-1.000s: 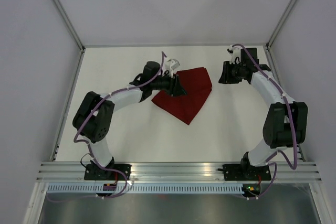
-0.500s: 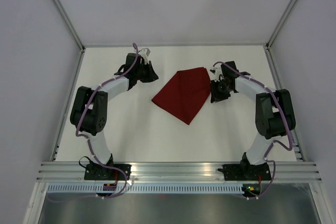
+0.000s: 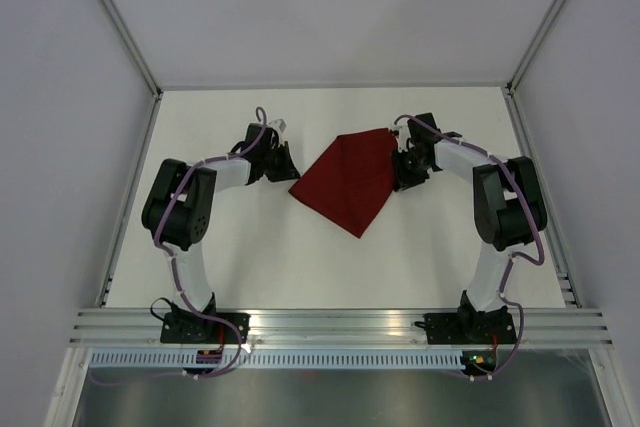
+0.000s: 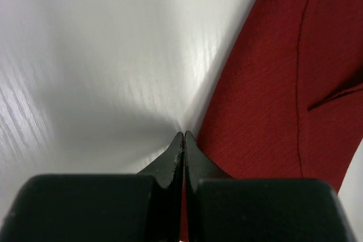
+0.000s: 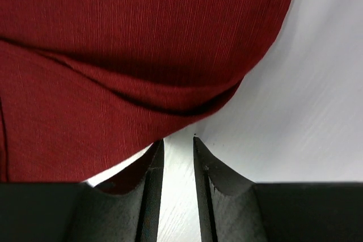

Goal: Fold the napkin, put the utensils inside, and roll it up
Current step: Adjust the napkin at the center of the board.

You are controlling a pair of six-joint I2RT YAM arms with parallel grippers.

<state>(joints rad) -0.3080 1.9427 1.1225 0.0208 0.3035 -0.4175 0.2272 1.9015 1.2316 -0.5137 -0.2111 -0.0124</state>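
White table (image 3: 250, 257) bears one napkin (image 3: 350, 182) between left claw (image 3: 294, 173) and right claw (image 3: 401, 175).

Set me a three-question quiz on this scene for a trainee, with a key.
1. True or false: the jaws of the left gripper stand wide open.
2. Pick one. The napkin is: A, spread flat in a single layer; B, folded over and lying between the two grippers; C, rolled into a tube.
3. Short answer: in the right wrist view, what shows through the gap between the jaws of the right gripper?

Key: 1, false, they are shut. 2, B. 3, the bare white table, with the napkin's edge just ahead of the fingertips.
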